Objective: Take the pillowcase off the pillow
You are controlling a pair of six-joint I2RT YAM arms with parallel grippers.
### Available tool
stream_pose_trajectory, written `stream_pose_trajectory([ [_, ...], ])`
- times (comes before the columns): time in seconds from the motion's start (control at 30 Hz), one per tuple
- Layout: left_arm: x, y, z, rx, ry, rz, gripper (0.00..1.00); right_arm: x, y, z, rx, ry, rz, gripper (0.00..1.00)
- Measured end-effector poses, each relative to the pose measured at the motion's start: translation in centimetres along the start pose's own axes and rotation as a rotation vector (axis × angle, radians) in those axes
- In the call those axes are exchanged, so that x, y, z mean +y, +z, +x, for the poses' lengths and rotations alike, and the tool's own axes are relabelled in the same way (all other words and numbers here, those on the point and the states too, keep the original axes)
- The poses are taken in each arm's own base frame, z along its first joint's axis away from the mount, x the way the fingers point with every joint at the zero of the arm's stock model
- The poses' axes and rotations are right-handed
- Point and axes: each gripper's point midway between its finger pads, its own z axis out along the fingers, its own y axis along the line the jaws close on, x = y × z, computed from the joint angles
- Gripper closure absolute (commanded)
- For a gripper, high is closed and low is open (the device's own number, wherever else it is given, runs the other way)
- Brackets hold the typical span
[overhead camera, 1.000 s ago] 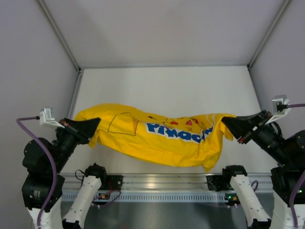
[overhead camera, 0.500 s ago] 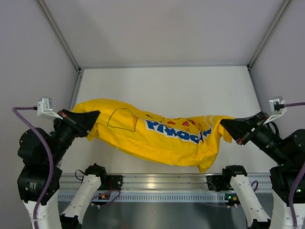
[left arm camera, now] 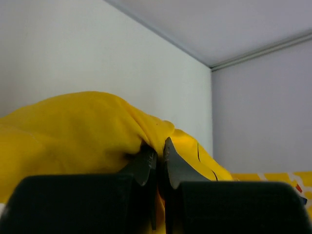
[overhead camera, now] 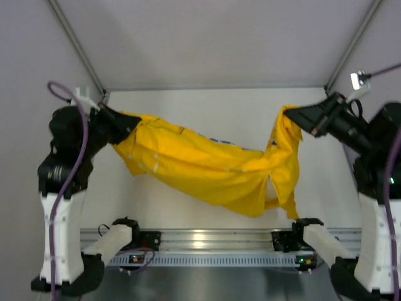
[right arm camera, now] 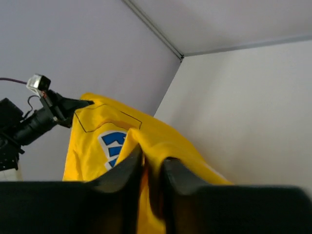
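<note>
The bright yellow pillowcase (overhead camera: 207,169) hangs in the air between my two grippers, sagging in the middle and empty. My left gripper (overhead camera: 119,123) is shut on its left end; in the left wrist view the fingers pinch a fold of the pillowcase (left arm camera: 87,131). My right gripper (overhead camera: 294,117) holds its right end, where a flap hangs down. In the right wrist view the pillowcase (right arm camera: 105,141) shows blue-white lettering. The pillow is not in view; a pale sliver (overhead camera: 270,191) of the table shows at the case's lower right opening.
The white table (overhead camera: 225,113) lies below the cloth, bounded by grey walls at the left, right and back. A metal rail (overhead camera: 207,239) with the arm bases runs along the near edge.
Both arms have moved toward the back, the right one lifting its end of the pillowcase higher. The cloth has turned, so the lettering no longer faces the top camera, and the middle sags more.
</note>
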Motion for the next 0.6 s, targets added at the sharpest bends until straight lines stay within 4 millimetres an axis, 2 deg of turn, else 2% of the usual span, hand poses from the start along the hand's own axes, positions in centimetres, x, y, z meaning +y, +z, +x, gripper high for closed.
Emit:
stream_pose_trajectory([
  [0.03,1.0,3.3,-0.5,0.04,-0.003,-0.066,0.84,-2.1,2.7,-0.9,0.034,0.041,0.035,0.41],
  [0.07,2.0,6.1,-0.9,0.071,0.0,-0.116,0.62,-4.9,5.7,-1.8,0.062,0.07,0.079,0.01],
  [0.1,3.1,9.4,-1.4,0.097,0.011,-0.168,0.12,-7.8,8.2,-2.5,0.086,0.095,0.125,0.0],
  [0.13,4.1,12.8,-2.0,0.105,0.016,-0.203,0.01,-11.3,11.0,-3.0,0.122,0.109,0.172,0.01],
  [0.17,5.8,16.0,-2.2,0.117,0.024,-0.25,0.01,-15.1,13.5,-2.8,0.157,0.14,0.217,0.0],
  [0.2,7.5,18.3,-1.8,0.137,0.026,-0.301,0.01,-18.7,15.5,-1.9,0.2,0.174,0.262,0.0],
  [0.23,9.4,19.9,-1.3,0.156,0.036,-0.354,0.01,-21.8,16.4,-0.9,0.234,0.207,0.309,0.01],
  [0.27,10.8,20.7,-0.8,0.174,0.048,-0.398,0.01,-25.1,17.0,1.1,0.28,0.238,0.367,0.0],
  [0.33,12.2,20.7,-0.7,0.172,0.079,-0.452,0.01,-28.5,16.1,4.8,0.352,0.278,0.461,0.0],
  [0.4,11.7,18.8,-1.7,0.118,0.117,-0.453,0.01,-29.0,14.3,6.4,0.373,0.265,0.511,0.01],
  [0.43,11.0,17.3,-2.2,0.087,0.133,-0.441,0.01,-28.4,13.2,6.5,0.361,0.236,0.52,0.01],
  [0.53,8.1,11.9,-3.4,-0.02,0.166,-0.354,0.01,-24.5,9.5,5.7,0.268,0.113,0.495,0.01],
  [0.6,6.3,8.8,-2.7,-0.059,0.18,-0.269,0.02,-21.8,7.0,5.4,0.186,0.036,0.466,0.01],
])
